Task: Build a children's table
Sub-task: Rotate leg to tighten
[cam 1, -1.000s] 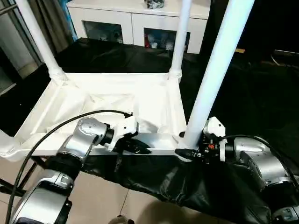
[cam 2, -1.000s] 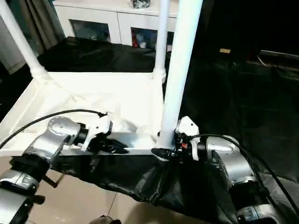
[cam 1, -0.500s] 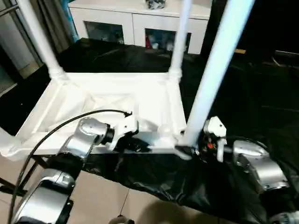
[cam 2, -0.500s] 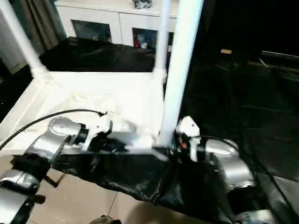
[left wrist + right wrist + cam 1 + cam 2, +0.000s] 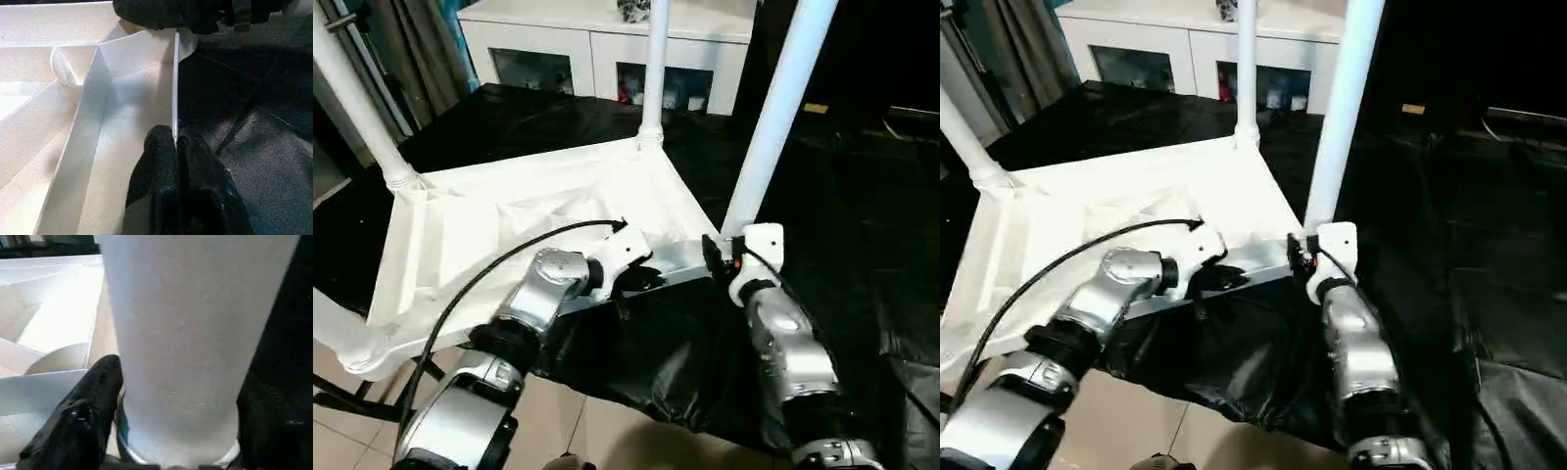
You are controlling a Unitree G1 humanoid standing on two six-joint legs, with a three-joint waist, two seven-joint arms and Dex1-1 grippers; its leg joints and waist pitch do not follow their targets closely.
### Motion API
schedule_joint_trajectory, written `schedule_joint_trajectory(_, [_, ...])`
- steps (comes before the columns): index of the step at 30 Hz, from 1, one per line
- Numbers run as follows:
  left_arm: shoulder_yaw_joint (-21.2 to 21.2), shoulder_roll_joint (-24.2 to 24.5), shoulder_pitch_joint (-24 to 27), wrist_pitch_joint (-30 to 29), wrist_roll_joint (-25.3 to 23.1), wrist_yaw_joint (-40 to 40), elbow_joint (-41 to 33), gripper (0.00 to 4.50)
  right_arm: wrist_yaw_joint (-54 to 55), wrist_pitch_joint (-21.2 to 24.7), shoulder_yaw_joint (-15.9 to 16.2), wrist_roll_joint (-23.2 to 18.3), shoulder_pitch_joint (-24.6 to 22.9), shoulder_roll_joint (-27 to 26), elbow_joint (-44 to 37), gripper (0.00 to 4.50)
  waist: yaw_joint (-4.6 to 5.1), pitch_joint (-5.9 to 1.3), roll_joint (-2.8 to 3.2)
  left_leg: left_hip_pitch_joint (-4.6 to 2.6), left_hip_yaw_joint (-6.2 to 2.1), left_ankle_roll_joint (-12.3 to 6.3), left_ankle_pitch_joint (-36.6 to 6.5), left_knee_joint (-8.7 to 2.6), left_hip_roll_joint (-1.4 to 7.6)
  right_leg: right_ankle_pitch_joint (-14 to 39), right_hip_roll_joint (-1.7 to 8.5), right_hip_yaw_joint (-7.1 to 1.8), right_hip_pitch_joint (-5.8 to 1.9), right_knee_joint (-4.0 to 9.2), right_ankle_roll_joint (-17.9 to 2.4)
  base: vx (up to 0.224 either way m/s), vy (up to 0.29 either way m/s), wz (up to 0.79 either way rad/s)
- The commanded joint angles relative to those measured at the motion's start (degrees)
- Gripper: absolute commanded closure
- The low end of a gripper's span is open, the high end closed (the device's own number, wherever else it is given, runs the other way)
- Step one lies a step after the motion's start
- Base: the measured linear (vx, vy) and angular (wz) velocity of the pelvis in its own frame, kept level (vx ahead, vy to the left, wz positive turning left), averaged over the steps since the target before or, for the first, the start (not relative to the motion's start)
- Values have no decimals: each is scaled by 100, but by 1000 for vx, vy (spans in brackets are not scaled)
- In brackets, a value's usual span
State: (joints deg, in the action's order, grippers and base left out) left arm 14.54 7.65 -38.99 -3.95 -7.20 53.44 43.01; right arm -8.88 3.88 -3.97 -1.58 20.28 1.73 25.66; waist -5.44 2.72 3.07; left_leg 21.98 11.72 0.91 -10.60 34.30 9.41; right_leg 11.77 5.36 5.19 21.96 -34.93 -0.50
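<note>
So the tabletop (image 5: pixel 538 211) is lying upside down, ribbed underside up, on a black sheet (image 5: pixel 862 215), with its left end hanging out past the sheet over the floor.

Left claw (image 5: pixel 175 143) is pinched together on the thin near side wall of the tabletop, one black finger inside the wall and one outside, with the wall running straight away from it toward the corner socket (image 5: pixel 73 63).

Right claw (image 5: pixel 713 257) sits at that same near corner, just to the right of the left claw. Its fingers (image 5: pixel 83 416) are on either side of the base of the near leg (image 5: pixel 778 108), clamped on it right where the leg goes into the socket. The leg stands up from the claw, leaning a bit to the right.

Two more legs stand in the sockets farther out from the claws: the far leg (image 5: pixel 653 69) straight beyond them, and the left leg (image 5: pixel 357 103) well off to the left claw's side.

Way past everything there's a white cabinet (image 5: pixel 597 49) with glass doors, and tiled floor (image 5: pixel 597 431) beneath the arms.
</note>
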Motion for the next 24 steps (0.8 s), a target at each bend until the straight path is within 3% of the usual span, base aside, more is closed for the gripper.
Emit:
schedule_joint_trajectory(1, [109, -310, 20, 129, 201, -14, -162, 450, -431, -43, 411, -71, 21, -185, -8, 81, 36, -332, -70, -133, -253, -33, -1442, -506, 448, 1162, 496, -369, -184, 477, -1079, 0, 0, 0])
schedule_joint_trajectory(6, [73, -254, 45, 144, 258, 97, -202, 450, -601, -55, 409, -108, 21, -90, -42, 66, 43, -349, -75, -114, -237, -175, -1182, -474, 437, 740, 493, -363, -201, 434, -1197, 0, 0, 0])
schedule_joint_trajectory(10, [73, -254, 45, 144, 258, 97, -202, 450, -601, -55, 409, -108, 21, -90, -42, 66, 46, -336, -68, -124, -239, -159, -1285, -486, 445, 920, 497, -363, -194, 454, -1207, 0, 0, 0])
schedule_joint_trajectory(12, [9, -28, 115, 162, 414, 524, -310, 450, -1465, -6, 482, -311, 3, 356, -164, 45, 45, -340, -69, -121, -242, -141, -1310, -486, 445, 931, 496, -361, -205, 449, -1200, 0, 0, 0])
schedule_joint_trajectory(14, [-57, 371, 195, 201, 634, 1256, -434, 450, -3256, 149, 658, -709, -49, 1239, -393, 45, 23, -358, -116, -88, -235, -319, -1186, -444, 422, 713, 492, -340, -288, 416, -1222, 0, 0, 0])
schedule_joint_trajectory(16, [-30, 550, 205, 253, 661, 1575, -434, 450, -3888, 181, 748, -830, -71, 1538, -477, 45, -3, -364, -111, -40, -211, -613, -846, -386, 434, 306, 479, -333, -277, 359, -1299, 0, 0, 0])
schedule_joint_trajectory(17, [-15, 608, 203, 280, 656, 1666, -425, 450, -4057, 185, 779, -855, -76, 1621, -500, 45, -1, -354, -108, -32, -202, -674, -810, -379, 440, 307, 491, -327, -256, 363, -1356, 0, 0, 0])
schedule_joint_trajectory(20, [24, 761, 173, 343, 603, 1850, -363, 450, -4357, 168, 847, -810, -33, 1822, -468, 45, -24, -356, -102, -63, -205, -622, -824, -382, 465, 521, 495, -322, -230, 379, -1408, 0, 0, 0])
schedule_joint_trajectory(24, [19, 871, 168, 326, 643, 1983, -370, 450, -4615, 135, 906, -879, 89, 1967, -332, 45, -41, -351, -99, -103, -211, -402, -1030, -408, 482, 827, 479, -322, -210, 391, -1408, 0, 0, 0])
